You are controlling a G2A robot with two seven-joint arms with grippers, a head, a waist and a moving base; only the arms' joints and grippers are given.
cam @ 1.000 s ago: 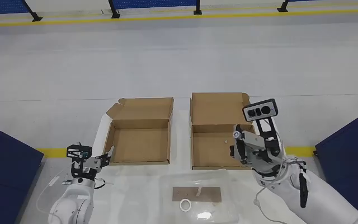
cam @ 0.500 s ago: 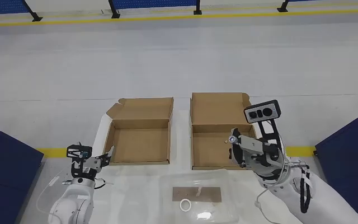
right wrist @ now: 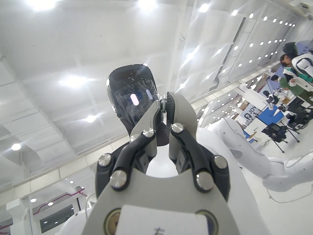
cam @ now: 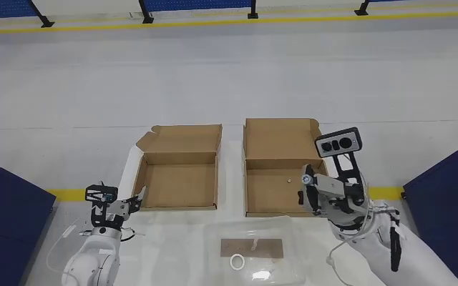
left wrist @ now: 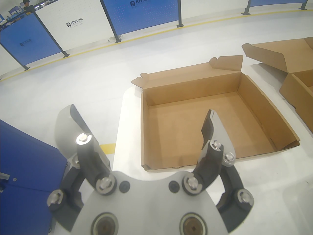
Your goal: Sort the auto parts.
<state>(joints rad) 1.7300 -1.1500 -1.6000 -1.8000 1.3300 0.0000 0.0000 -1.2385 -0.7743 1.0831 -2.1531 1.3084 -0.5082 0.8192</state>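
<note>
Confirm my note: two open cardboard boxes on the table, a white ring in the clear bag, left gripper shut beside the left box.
One error: the left gripper is open, spread wide with nothing held, as the left wrist view shows. The rest holds: left box and right box open, white ring in the clear bag.

A pale glossy floor (cam: 215, 79) runs to a yellow line (cam: 215, 22), with blue and white panels (left wrist: 137, 5) just behind it and perhaps workbenches (left wrist: 11, 13) beyond.

The left box (cam: 179, 187) and right box (cam: 268, 146) were matt brown cardboard — the bag (cam: 286, 232) glossy clear plastic; the left gripper (left wrist: 140, 108) showed smooth bare metal.
</note>
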